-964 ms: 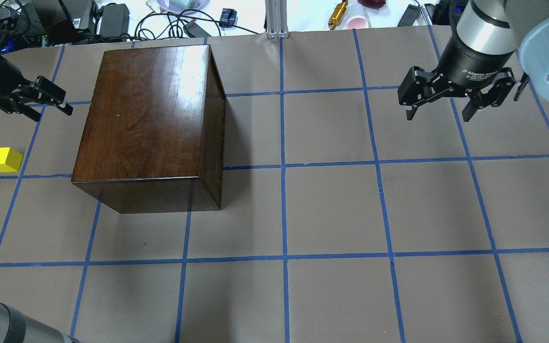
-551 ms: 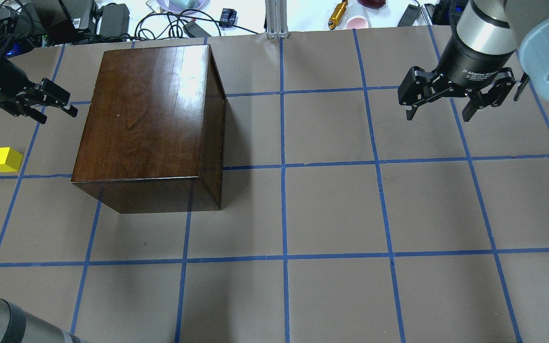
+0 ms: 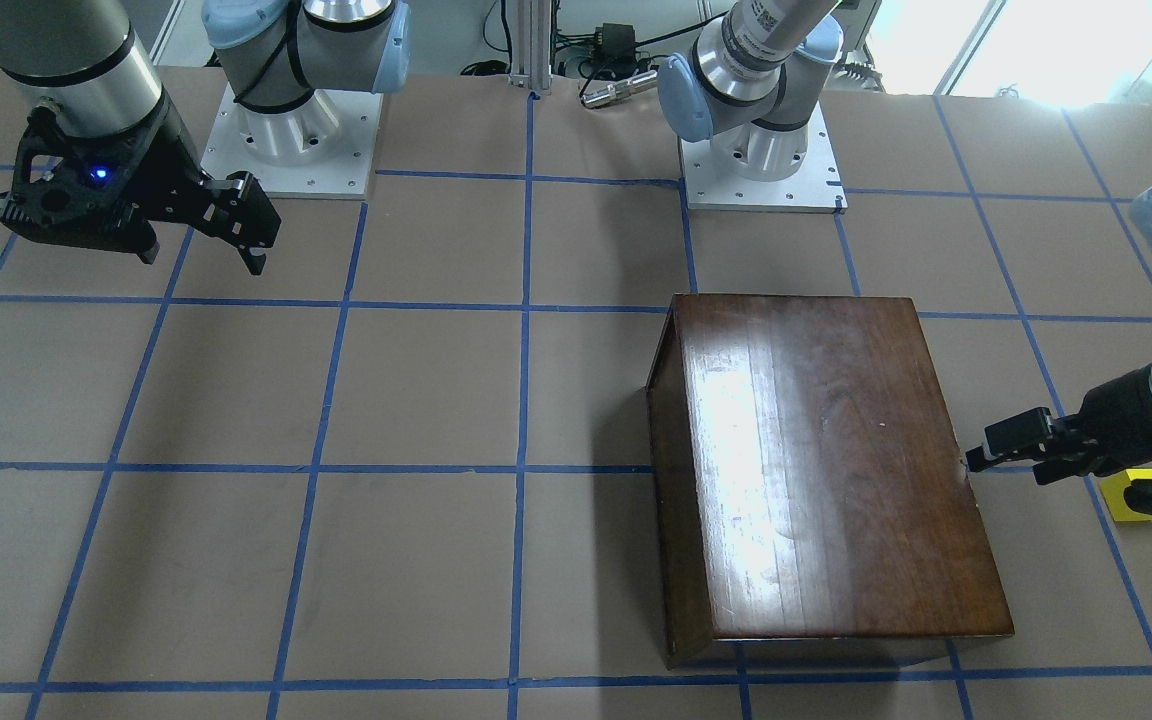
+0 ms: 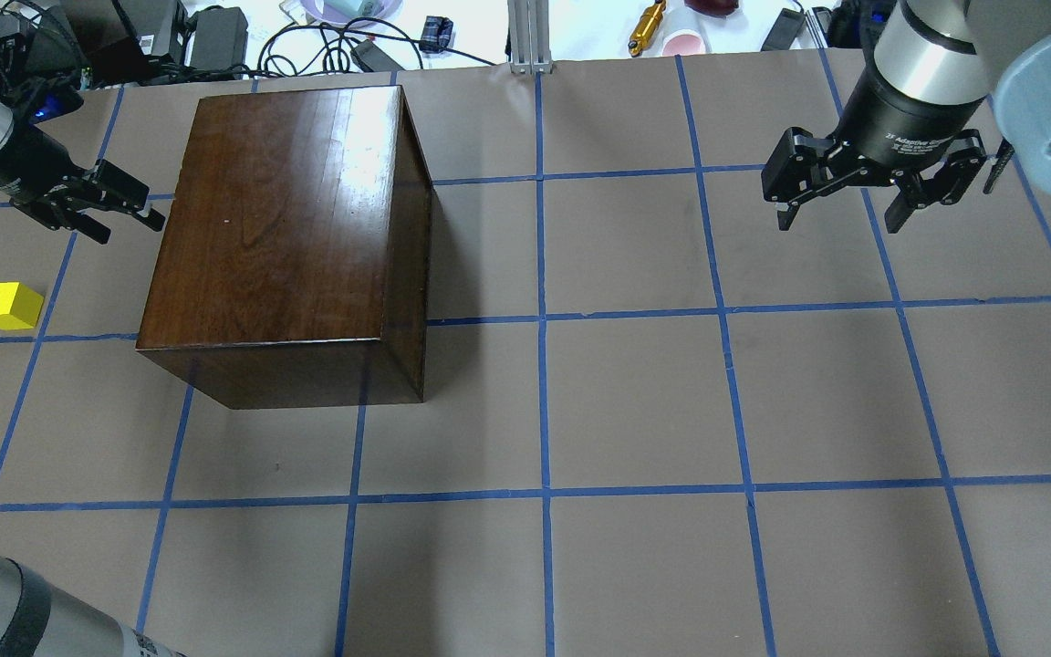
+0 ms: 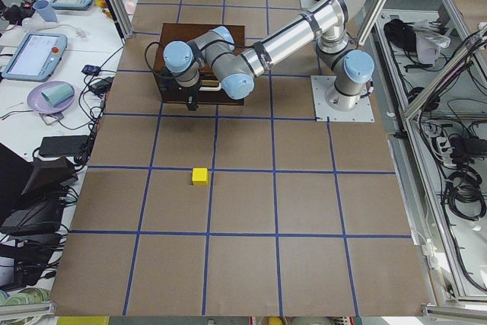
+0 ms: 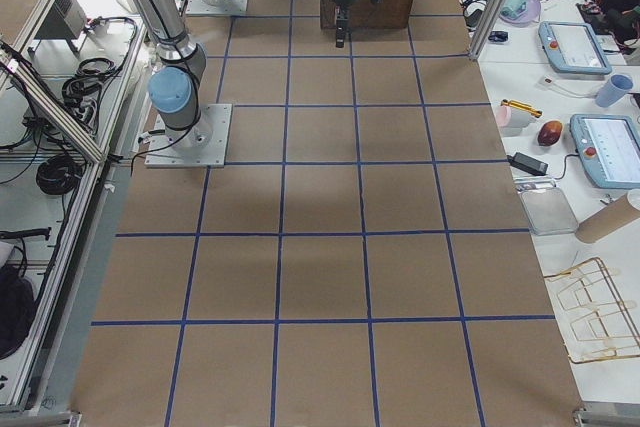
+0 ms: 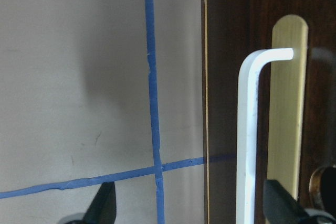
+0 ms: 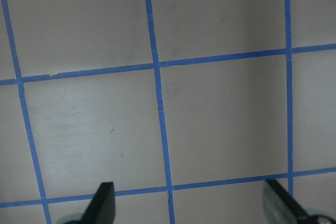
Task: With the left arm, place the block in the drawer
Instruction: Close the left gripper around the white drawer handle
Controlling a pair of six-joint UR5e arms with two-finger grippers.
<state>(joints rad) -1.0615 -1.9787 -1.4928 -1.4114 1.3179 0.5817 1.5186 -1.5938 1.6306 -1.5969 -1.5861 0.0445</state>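
Observation:
The yellow block lies on the table left of the dark wooden box. It also shows in the front view, partly behind my left wrist. The drawer is shut. Its dark front panel and metal pull fill the right of the left wrist view. My left gripper is open and empty. It hovers just off the box's left face, beyond the block, with the pull between its fingertips in the wrist view. My right gripper is open and empty over bare table at the far right.
Cables, power bricks and small items lie beyond the table's far edge. The two arm bases stand at the robot's side. Brown paper with a blue tape grid covers the table.
My left gripper has moved down a little beside the box's left face. The block, the box and the right arm have not moved.

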